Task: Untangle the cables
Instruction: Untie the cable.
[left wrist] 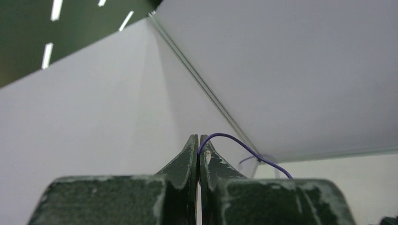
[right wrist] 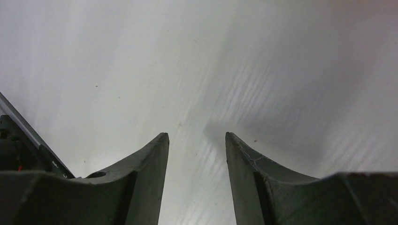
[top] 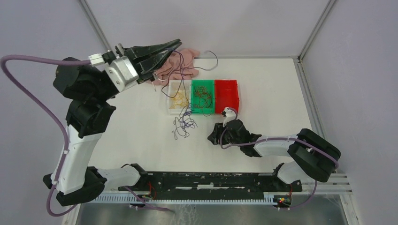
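A purple cable [top: 186, 123] lies in a loose curly tangle on the white table, left of centre. One strand of it rises past the bins to my left gripper [top: 174, 45]. That gripper is held high at the back left, shut on the strand. In the left wrist view the jaws [left wrist: 199, 140] are pressed together and the purple cable [left wrist: 244, 146] arcs out to the right. Brownish cables [top: 202, 95] fill the green bin, and yellow cables [top: 178, 99] lie in the clear bin. My right gripper [top: 213, 136] sits low over the table right of the tangle. It is open [right wrist: 196, 137], with only bare table between its fingers.
Three bins stand side by side at the back centre: clear [top: 171, 89], green [top: 203, 83] and red [top: 226, 93]. A pink garment [top: 187, 63] lies behind them under the left gripper. The enclosure walls close in the back and both sides.
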You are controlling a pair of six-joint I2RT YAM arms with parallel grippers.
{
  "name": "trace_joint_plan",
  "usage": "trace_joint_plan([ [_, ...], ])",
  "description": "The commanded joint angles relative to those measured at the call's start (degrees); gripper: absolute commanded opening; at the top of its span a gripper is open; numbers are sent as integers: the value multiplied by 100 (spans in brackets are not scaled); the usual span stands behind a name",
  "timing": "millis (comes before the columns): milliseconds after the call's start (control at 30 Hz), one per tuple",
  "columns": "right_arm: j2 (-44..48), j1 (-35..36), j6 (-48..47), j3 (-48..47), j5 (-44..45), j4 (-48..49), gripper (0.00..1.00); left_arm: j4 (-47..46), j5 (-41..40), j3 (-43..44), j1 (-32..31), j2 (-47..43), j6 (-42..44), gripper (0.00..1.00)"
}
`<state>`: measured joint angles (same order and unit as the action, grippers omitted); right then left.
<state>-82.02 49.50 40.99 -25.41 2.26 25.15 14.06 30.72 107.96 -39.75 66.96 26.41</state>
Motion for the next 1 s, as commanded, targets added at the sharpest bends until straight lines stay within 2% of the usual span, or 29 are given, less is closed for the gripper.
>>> trace_joint_plan([
  [0,-50,-15,136,99,105,332,54,-415,-477,463,-22,54,528,3],
  [133,290,-20,55,41,54,216,57,-188,-555,238,-24,-43,685,3],
  [267,1239,-16,-238,-445,-101,-402,74,-186,-514,-457,-24,-326,711,3],
  [400,1791,-21,-579,-1089,-579,-642,84,-17,-250,-1128,-24,-608,818,3],
  [600,1881,-19,-609,-1900,-2070,-289,78,138,-103,-1592,-24,-783,843,3],
  [967,1824,-21,-571,-2477,-2032,-626,69,443,513,-1666,-23,-746,570,3],
])
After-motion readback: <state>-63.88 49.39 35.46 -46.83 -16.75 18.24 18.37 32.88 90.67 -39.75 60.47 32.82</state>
